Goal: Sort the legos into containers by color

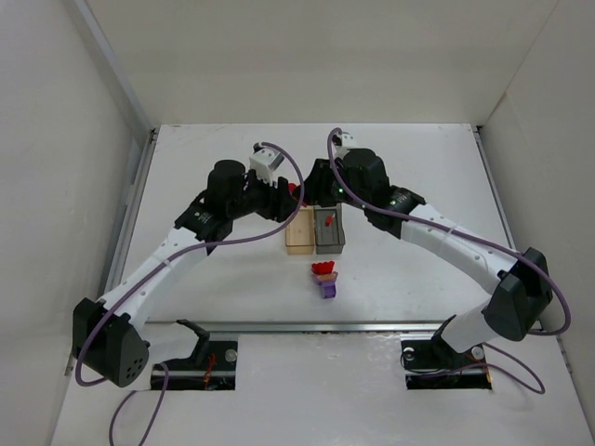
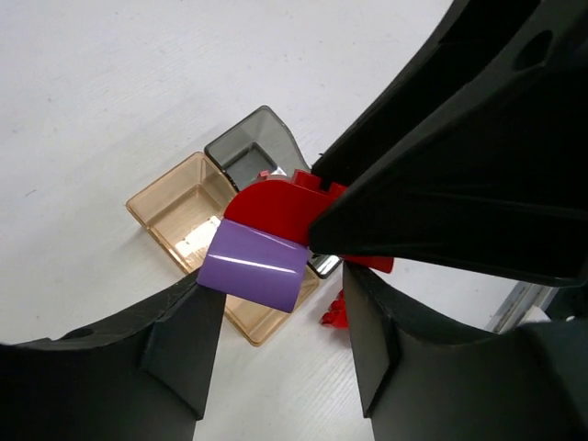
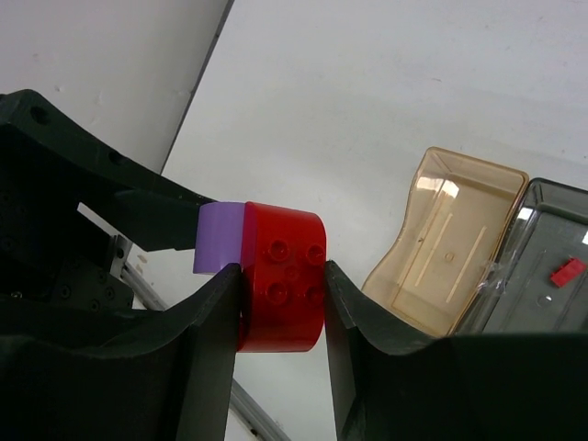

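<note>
Just beyond the far ends of the tan bin and grey bin, the right gripper clamps a red brick joined to a purple brick; the left gripper has its jaws part open on either side of the purple one.

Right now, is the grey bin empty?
No, a small red lego lies on the floor of the grey bin.
</note>
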